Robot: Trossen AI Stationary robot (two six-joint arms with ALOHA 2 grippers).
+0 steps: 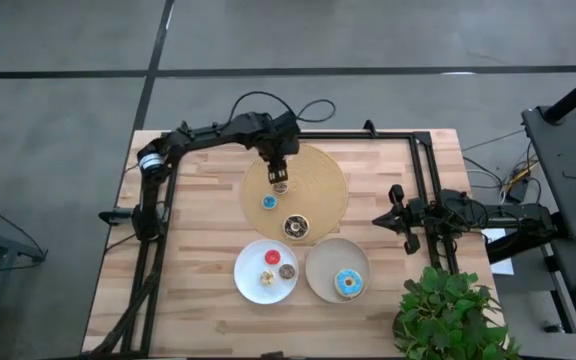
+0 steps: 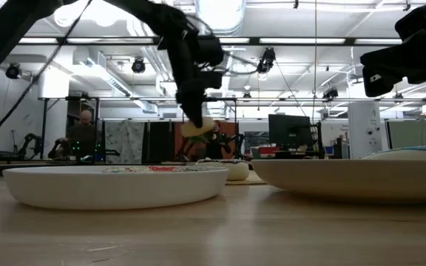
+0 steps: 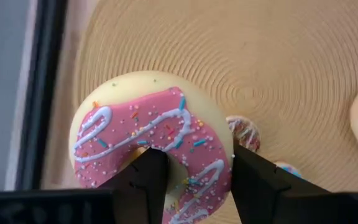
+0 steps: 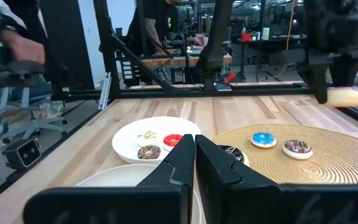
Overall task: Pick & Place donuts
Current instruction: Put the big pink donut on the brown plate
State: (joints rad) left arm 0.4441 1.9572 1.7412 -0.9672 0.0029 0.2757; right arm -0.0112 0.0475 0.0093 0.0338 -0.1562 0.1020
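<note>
left pincer [image 1: 279, 178] clamped on pink-iced ring donut [image 3: 151, 149], raised above round tan woven board [image 1: 323, 175]; white plates [image 1: 251, 285] nearer, slightly right; right pincer [image 1: 392, 215] together, parked far right.

The pink donut [image 3: 151, 146], iced with white drizzle and sprinkles, hangs lifted above the board. A blue donut [image 1: 269, 202] and a chocolate one [image 1: 295, 227] lie there; others sit on plates.
</note>
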